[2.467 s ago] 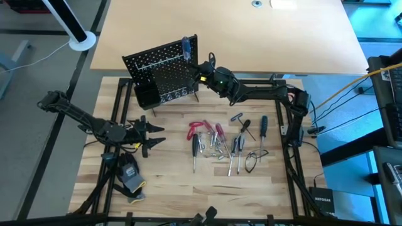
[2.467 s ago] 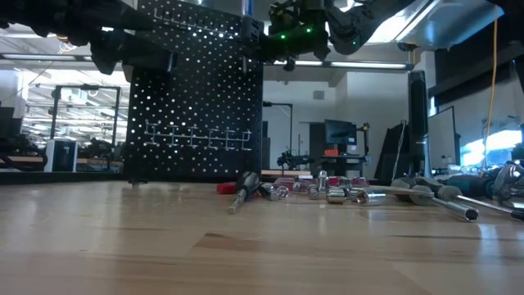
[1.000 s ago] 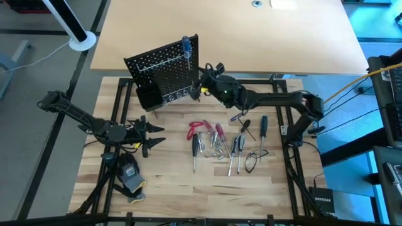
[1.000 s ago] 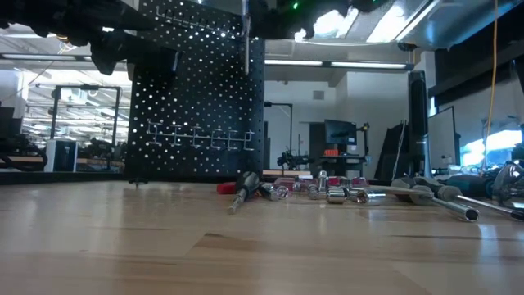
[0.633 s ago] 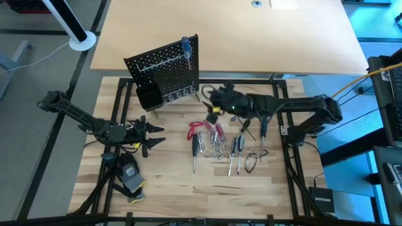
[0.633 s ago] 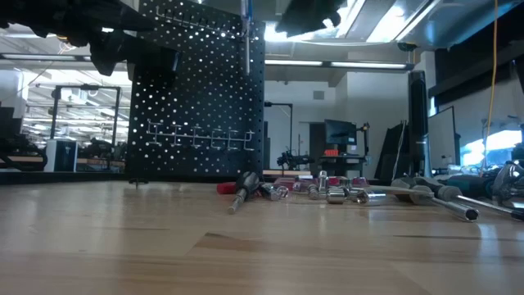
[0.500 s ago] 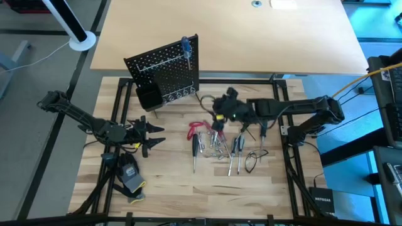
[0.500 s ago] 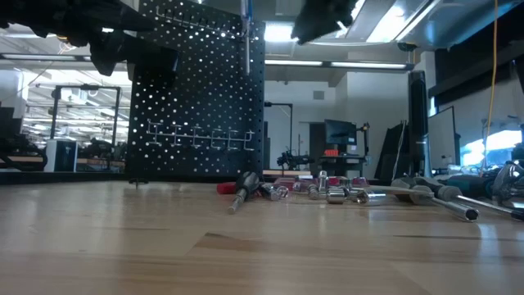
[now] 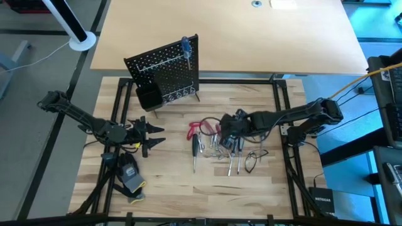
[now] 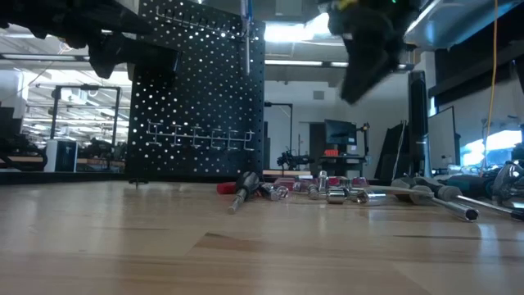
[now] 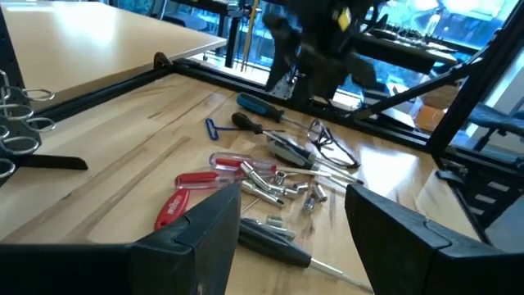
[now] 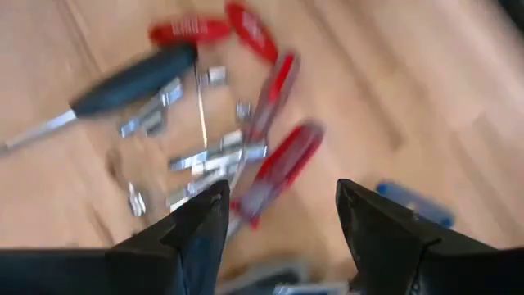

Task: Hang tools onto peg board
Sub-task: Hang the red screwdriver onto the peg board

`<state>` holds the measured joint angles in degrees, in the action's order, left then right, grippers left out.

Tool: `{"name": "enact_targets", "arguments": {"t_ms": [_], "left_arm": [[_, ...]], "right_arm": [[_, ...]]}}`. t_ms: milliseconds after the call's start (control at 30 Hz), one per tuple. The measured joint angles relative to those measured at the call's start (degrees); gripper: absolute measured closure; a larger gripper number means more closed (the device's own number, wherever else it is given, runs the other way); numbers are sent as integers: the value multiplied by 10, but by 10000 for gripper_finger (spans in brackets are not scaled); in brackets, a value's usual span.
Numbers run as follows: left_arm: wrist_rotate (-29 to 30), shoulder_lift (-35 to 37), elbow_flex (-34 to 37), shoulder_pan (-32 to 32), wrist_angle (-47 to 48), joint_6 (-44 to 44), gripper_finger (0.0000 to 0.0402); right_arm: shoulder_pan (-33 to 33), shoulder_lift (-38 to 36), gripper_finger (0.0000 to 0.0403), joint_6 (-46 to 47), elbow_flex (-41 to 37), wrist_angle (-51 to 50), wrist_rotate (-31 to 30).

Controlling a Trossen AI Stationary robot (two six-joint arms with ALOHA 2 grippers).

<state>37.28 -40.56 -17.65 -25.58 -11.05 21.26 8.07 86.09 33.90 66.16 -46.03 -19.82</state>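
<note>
Our right tool (image 9: 227,133) has swung from peg board (image 9: 164,74) to tools (image 9: 217,139), released, empty; we next pick one. Left tool (image 9: 152,132) released, waits.

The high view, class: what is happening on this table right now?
A blue-handled screwdriver already hangs on the peg board. The right claw, open and empty, is over the pile of tools at the middle of the table, probably to pick the next one. The left claw waits open at the table's left side, near a glove.
</note>
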Motion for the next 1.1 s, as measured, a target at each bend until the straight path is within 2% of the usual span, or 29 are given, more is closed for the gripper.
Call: {"name": "enact_targets", "arguments": {"t_ms": [267, 533, 1100], "left_arm": [[0, 0, 0, 0, -2, -4, 192], [0, 0, 0, 0, -3, -6, 192], [0, 0, 0, 0, -1, -6, 192]], "right_arm": [[3, 1, 175, 107, -85, 63, 64], [3, 24, 175, 130, -123, 141, 133], [2, 116, 177, 139, -125, 147, 150]]}}
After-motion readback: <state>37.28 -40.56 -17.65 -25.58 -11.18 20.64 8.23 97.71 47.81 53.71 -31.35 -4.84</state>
